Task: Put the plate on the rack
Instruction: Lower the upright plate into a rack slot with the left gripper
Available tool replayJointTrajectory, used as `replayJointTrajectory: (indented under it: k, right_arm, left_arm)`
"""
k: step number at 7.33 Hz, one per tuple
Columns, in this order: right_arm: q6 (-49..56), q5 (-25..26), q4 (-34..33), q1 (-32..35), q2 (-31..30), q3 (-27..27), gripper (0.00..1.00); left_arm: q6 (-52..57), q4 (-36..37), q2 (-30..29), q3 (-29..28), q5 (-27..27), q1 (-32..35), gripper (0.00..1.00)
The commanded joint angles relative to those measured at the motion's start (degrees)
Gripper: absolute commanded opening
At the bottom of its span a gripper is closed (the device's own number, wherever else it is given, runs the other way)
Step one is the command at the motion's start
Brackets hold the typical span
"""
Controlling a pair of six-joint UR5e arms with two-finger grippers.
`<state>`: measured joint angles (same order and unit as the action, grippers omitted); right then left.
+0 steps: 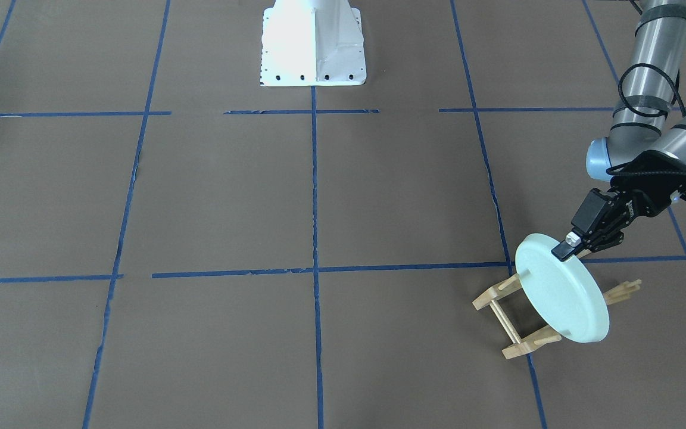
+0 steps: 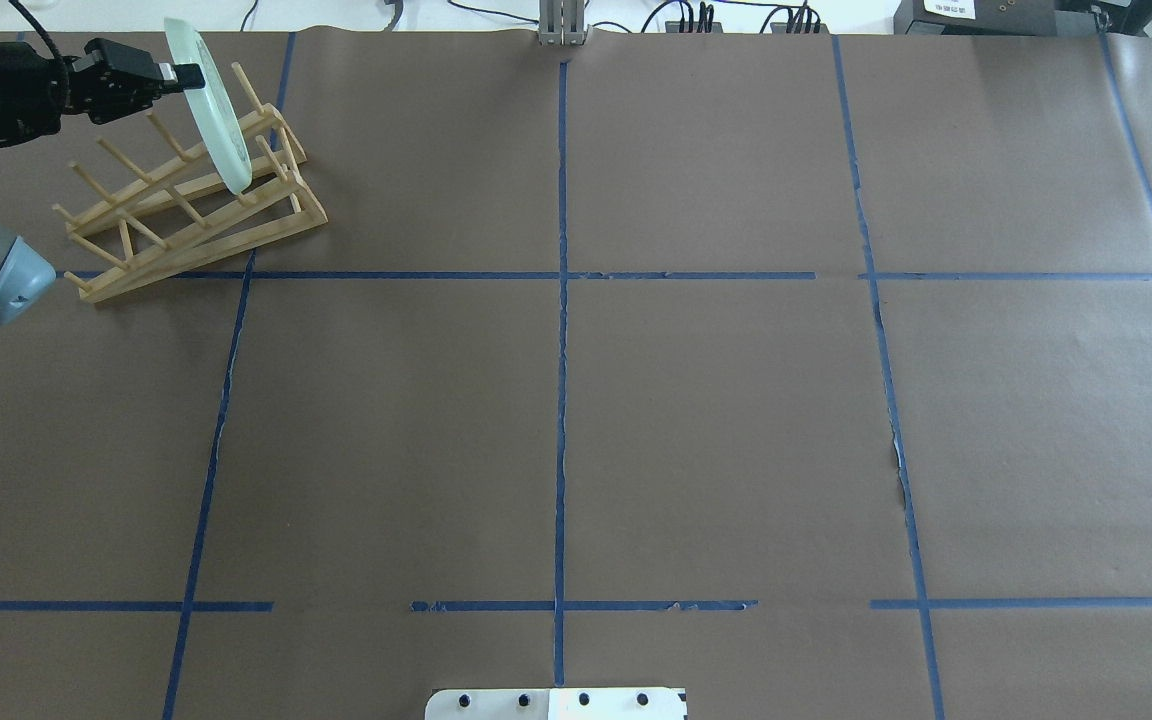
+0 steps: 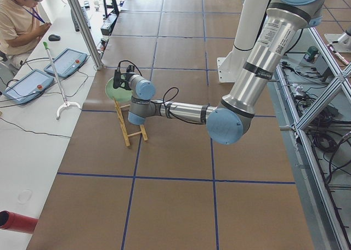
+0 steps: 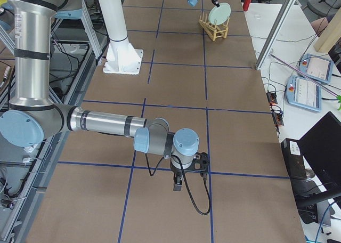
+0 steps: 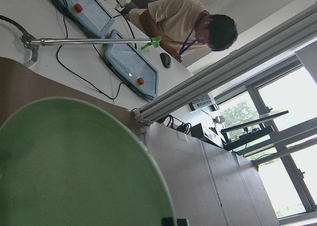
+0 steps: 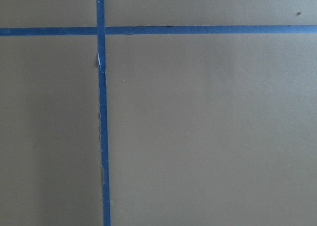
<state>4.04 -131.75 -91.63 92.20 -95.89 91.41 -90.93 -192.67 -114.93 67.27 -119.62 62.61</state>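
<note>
Plate [image 1: 560, 298]: lower right, tilted on edge.
Rack [image 1: 521, 347]: plate's lower rim among its pegs.
Left claw [image 1: 566, 246]: clamped on plate's top rim.
Right claw [image 4: 178, 185]: over bench [image 4: 240, 120]; wide open.

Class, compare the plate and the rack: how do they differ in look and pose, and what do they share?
The plate is a round, pale green disc; the rack is an open light-wood frame with pegs. The plate stands tilted on edge, rim pinched by the left claw; the rack rests on the table, ungripped. Shared: one spot, plate's lower edge among the rack's pegs.
</note>
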Motion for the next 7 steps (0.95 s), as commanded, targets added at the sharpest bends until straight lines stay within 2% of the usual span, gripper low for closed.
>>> replayJointTrajectory:
  k: [1,5,6,7]
  right_arm:
    - [0.00,0.00,0.05,0.00,0.00,0.00,1.00]
    - [0.00,0.00,-0.04,0.00,0.00,0.00,1.00]
    - [0.00,0.00,0.05,0.00,0.00,0.00,1.00]
    - [0.00,0.00,0.05,0.00,0.00,0.00,1.00]
  left_arm:
    - [0.22,0.01,-0.39,-1.00,0.01,-0.12,0.00]
    - [0.31,0.10,-0.83,-1.88,0.62,-0.29,0.00]
    - [0.31,0.19,-0.91,-1.97,1.40,-0.38,0.12]
    - [0.31,0.36,-1.00,-1.88,1.76,-0.82,0.61]
